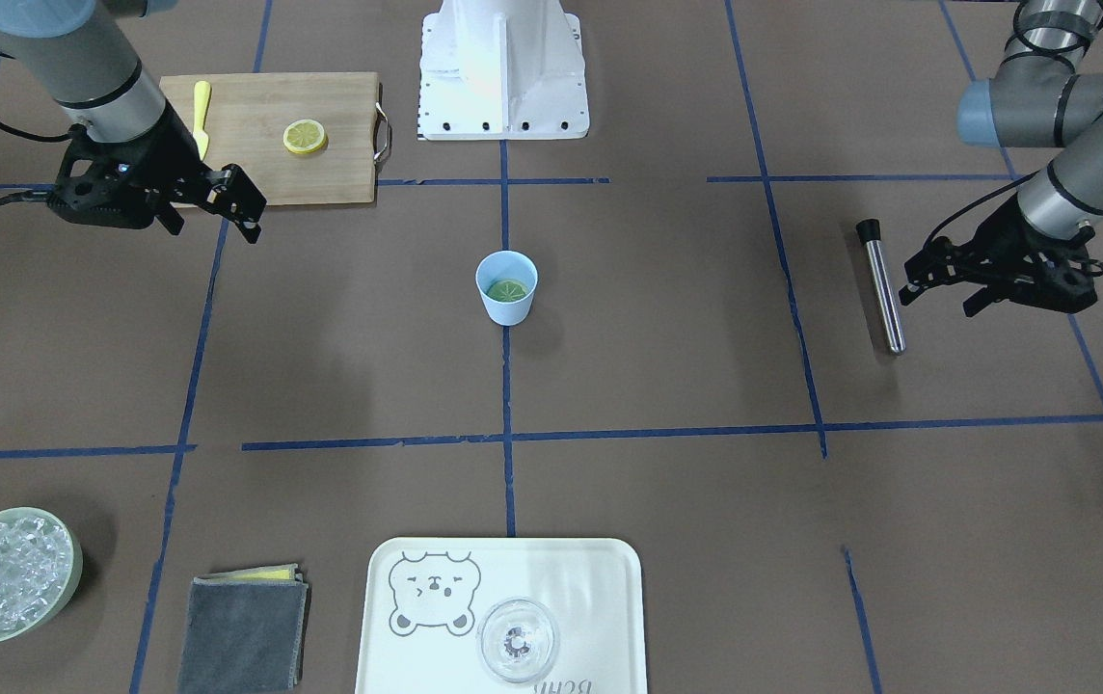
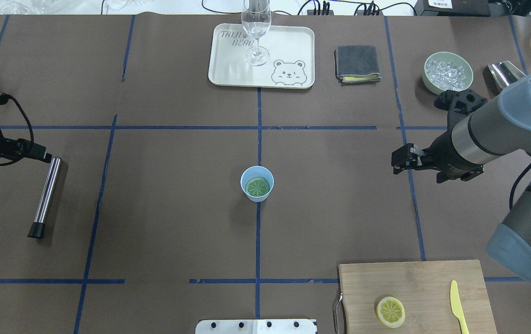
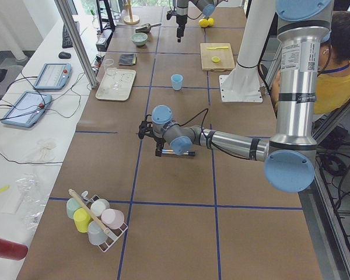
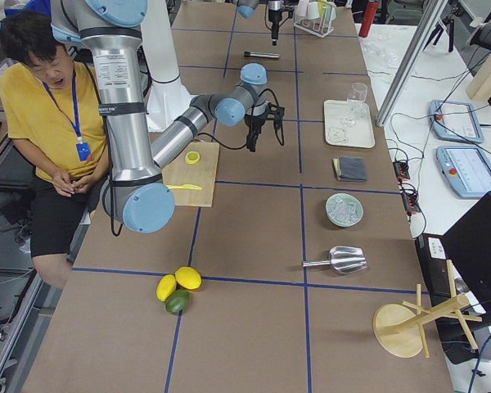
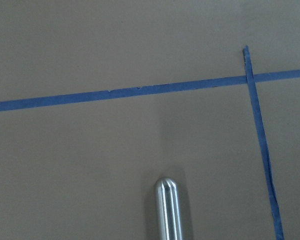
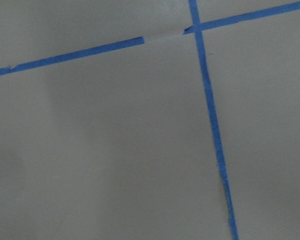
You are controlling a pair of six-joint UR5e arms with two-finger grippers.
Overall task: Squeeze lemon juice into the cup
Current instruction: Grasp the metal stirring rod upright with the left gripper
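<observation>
The lime (image 1: 509, 289) lies flat inside the cup (image 1: 505, 312), well apart from our fingers. We judge the drop done, which is why our right gripper (image 1: 214, 227) and left gripper (image 1: 937, 299) hang spread, holding nothing.

The counter (image 1: 667, 366) is wrapped in brown paper and marked into a grid with blue tape (image 1: 658, 432) — evenly lit, soft shadows. Alongside it runs a white bench (image 3: 9, 175) carrying two tablets (image 3: 52, 74).
</observation>
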